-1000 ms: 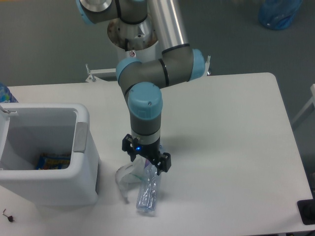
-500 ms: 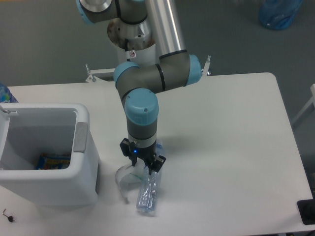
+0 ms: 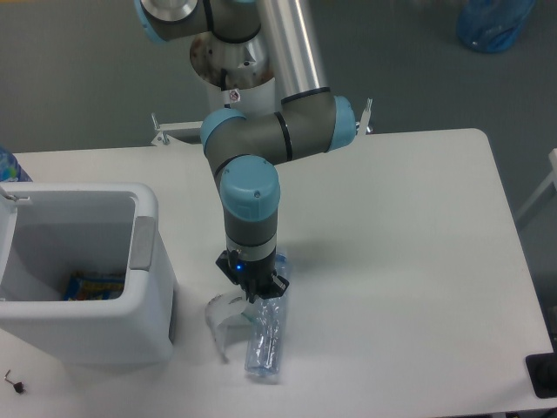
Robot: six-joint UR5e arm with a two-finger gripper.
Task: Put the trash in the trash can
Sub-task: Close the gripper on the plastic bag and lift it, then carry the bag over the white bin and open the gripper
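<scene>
Landmark: trash can (image 3: 148,300), white boxy bin at the table's left edge, grey tab on its right rim.

Nearest the camera: a small dark bit (image 3: 12,380) on the table (image 3: 409,261), in front of the can's front-left corner.

Bottle (image 3: 265,338): clear, lying on its side on the table, right of the can and mostly alongside it, only the bottle's near end reaching past the can's front wall. Long axis runs roughly toward/away from the camera, far end slightly tilted right. Label not legible at this size.

Cup-like piece (image 3: 224,319): thin, transparent, lying on the table between the can's front-right corner and the bottle. Looks to be touching or just beside the bottle; can't separate the edges.

Can contents: open top, one blue packet (image 3: 91,284) with colored print lying on the floor of the bin. Neither clear plastic item is inside.

Gripper (image 3: 257,292): pointing straight down, right of the can, just left of the bottle. Fingers are drawn in close together, tips at or on the cup-like piece. Contact area is hidden by the gripper body and the clear plastic, so can't tell whether they're clamped on it or just touching. Blue light visible on the wrist.

Farther back: arm base behind the table's far edge; blue bag (image 3: 492,22) on the floor, well beyond the can to the far right.
</scene>
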